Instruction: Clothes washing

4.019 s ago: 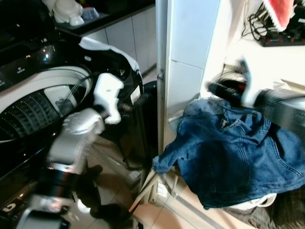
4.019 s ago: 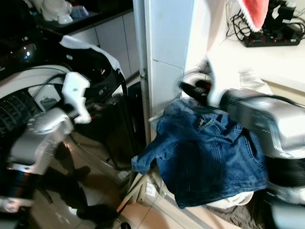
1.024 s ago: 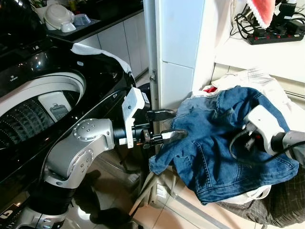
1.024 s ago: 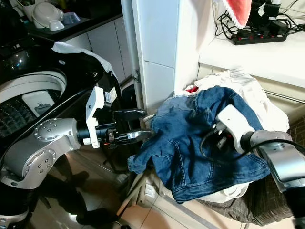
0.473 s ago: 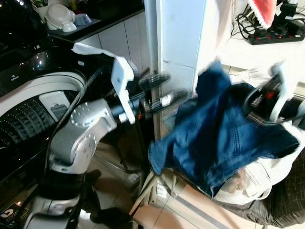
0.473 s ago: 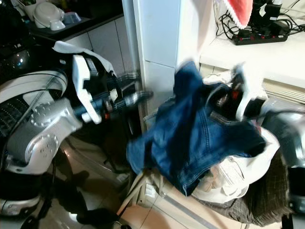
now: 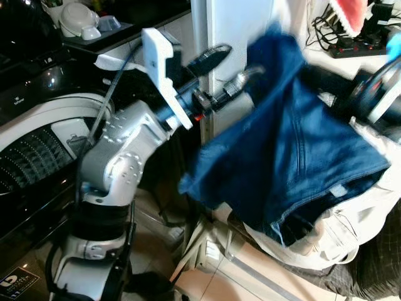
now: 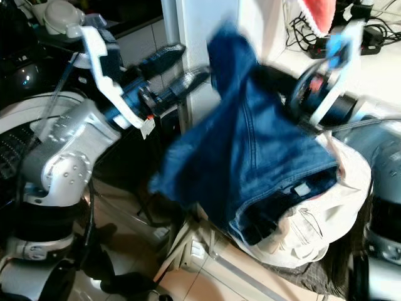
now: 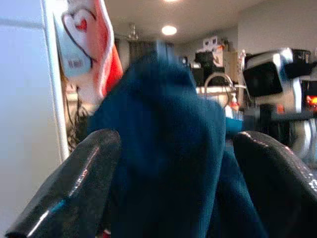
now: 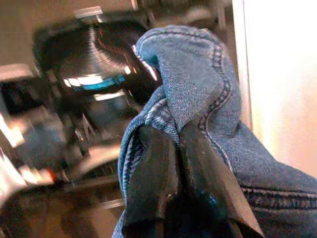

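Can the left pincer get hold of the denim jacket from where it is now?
Probably yes. The left pincer is open right beside the denim jacket, which the right pincer holds up; the left wrist view shows blue cloth between its fingers.

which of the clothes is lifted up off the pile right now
The blue denim garment, pinched in the right hand and hanging in the air. The white garment lies on the pile beneath it, and the red-and-white cloth hangs by the wall.

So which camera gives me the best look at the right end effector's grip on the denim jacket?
The right wrist view: its fingers are shut on a fold of the denim jacket. The eye views show the jacket hanging, blurred, between both arms. The left wrist view shows it between the left end effector's open fingers.
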Available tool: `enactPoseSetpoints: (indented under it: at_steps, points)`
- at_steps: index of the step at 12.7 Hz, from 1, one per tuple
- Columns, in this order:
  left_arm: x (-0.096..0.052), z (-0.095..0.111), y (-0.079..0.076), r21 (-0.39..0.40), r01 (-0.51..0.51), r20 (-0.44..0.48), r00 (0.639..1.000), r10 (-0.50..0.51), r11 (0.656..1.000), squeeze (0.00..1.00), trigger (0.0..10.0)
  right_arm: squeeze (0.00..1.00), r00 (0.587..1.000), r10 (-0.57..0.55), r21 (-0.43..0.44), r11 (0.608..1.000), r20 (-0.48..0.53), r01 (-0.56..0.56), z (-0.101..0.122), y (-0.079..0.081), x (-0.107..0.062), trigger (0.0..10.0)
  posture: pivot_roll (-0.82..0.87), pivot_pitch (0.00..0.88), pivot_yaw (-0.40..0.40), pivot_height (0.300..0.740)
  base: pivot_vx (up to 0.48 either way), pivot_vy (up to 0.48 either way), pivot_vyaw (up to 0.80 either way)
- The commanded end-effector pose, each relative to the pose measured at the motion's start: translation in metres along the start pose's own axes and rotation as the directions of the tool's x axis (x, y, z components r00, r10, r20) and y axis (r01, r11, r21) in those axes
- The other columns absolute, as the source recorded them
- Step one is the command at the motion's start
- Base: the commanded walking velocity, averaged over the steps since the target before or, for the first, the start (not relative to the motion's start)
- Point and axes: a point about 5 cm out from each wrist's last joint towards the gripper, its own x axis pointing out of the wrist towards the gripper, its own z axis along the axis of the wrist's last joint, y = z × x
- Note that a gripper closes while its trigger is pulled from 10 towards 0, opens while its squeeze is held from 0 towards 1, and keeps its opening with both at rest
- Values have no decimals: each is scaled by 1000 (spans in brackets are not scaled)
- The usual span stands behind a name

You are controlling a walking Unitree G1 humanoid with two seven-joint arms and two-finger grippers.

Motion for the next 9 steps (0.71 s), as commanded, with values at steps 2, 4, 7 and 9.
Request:
enactPoseSetpoints:
  at_steps: [2,4,7,9]
  points:
    - [3,-12,-8,-50,32,-41,999,-34,998,1000,10000,0,995,60,20,998,77,-61,14,11,5,0,-40,0,93,740,0,0,0]
    - [8,-18,-16,-89,61,-35,997,-65,994,1000,10000,0,992,86,41,995,90,-89,14,16,9,0,-42,0,91,740,0,0,0]
    - [16,-27,-30,-102,98,-39,994,-102,990,0,10000,0,991,107,73,991,78,-113,9,25,19,0,-42,0,88,740,0,0,0]
    - [19,-34,-40,-120,129,-33,990,-134,984,0,10000,0,992,105,78,991,72,-110,7,27,22,0,-40,0,86,740,0,0,0]
